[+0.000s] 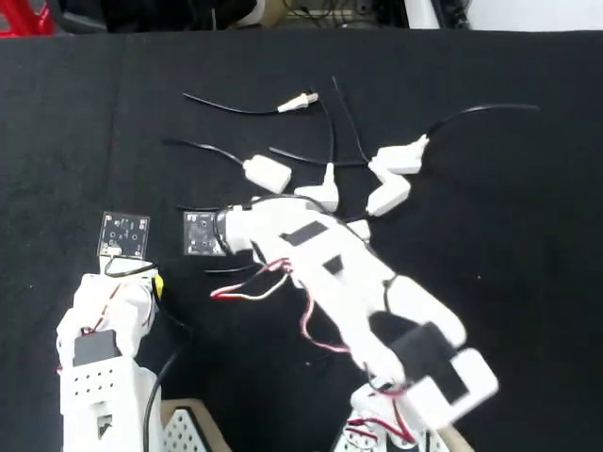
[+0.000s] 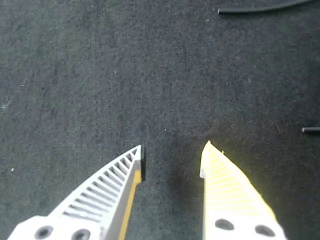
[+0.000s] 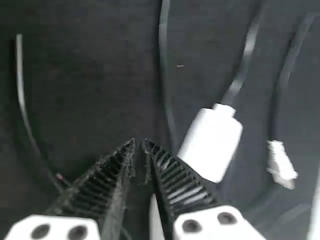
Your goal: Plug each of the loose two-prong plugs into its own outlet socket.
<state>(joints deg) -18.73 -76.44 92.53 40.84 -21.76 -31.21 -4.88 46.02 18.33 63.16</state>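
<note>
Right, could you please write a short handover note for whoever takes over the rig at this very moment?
Left gripper: open, over bare black cloth.
Right gripper: shut, with nothing seen between its tips. It is over the cloth, with a white plug beside it.
Loose plugs: on the cloth around and beyond the right gripper, cables trailing.
Done: no plug clearly seen in a socket yet.
Left: pick up each plug and seat it in its own socket.
</note>
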